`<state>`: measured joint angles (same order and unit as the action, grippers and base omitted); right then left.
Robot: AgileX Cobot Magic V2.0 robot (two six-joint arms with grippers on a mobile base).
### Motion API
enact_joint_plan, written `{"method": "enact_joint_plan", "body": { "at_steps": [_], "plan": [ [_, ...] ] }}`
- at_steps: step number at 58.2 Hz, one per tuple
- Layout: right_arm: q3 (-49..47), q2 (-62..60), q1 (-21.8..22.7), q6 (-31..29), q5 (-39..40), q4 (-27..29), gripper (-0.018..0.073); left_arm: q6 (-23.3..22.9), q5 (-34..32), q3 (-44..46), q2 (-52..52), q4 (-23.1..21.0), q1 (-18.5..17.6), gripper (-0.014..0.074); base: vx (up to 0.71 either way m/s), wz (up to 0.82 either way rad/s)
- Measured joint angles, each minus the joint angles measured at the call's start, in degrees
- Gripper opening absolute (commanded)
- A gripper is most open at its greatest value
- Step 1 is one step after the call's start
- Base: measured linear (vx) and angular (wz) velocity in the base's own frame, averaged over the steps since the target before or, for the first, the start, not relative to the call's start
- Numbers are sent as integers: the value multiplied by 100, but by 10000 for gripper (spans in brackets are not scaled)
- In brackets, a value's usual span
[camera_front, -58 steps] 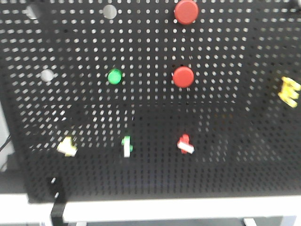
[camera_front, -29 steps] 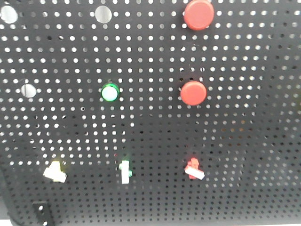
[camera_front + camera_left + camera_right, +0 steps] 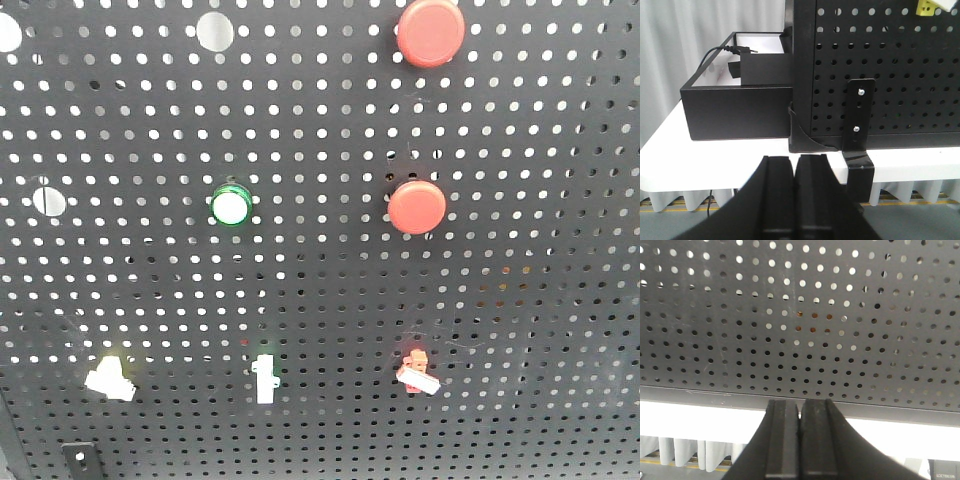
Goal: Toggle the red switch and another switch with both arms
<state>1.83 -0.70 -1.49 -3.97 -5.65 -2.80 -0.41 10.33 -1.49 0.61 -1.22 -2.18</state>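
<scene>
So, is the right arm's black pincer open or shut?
Shut: the right arm's black pincer shows its two fingers pressed together, nothing between them.

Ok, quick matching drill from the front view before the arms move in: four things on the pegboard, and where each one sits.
Things:
1. red switch
2. pale yellow switch
3. green button
4. top red button

Places:
A. bottom row, far left
B. top edge, right of centre
C. bottom row, right of centre
D. middle height, left of centre

Pairs: 1-C, 2-A, 3-D, 4-B
</scene>
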Motion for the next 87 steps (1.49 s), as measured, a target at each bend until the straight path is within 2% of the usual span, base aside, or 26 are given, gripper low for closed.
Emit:
{"method": "enact_joint_plan", "body": {
  "at_steps": [29,41,48,53,64,76,87],
  "plan": [
    [0,0,0,0,0,0,-6,0,-61,0,0,0,0,2,0,0],
    [0,0,0,0,189,0,-6,6,-405,0,0,0,0,2,0,0],
    [0,0,0,12,770,0,-6,6,-935,0,0,0,0,2,0,0],
    [-118,0,0,19,894,0,-6,6,-1229,46,0,0,0,2,0,0],
    [-1164,278,0,19,802,0,-6,41,-1426,1059,-25,32,0,2,0,0],
    [-2049,1169,0,-35,906,-5,-6,89,-1692,2507,-830,454,0,2,0,0],
    [-2095,1942,0,-45,909,-5,-6,89,-1633,2729,-1831,499,0,2,0,0]
  ]
}}
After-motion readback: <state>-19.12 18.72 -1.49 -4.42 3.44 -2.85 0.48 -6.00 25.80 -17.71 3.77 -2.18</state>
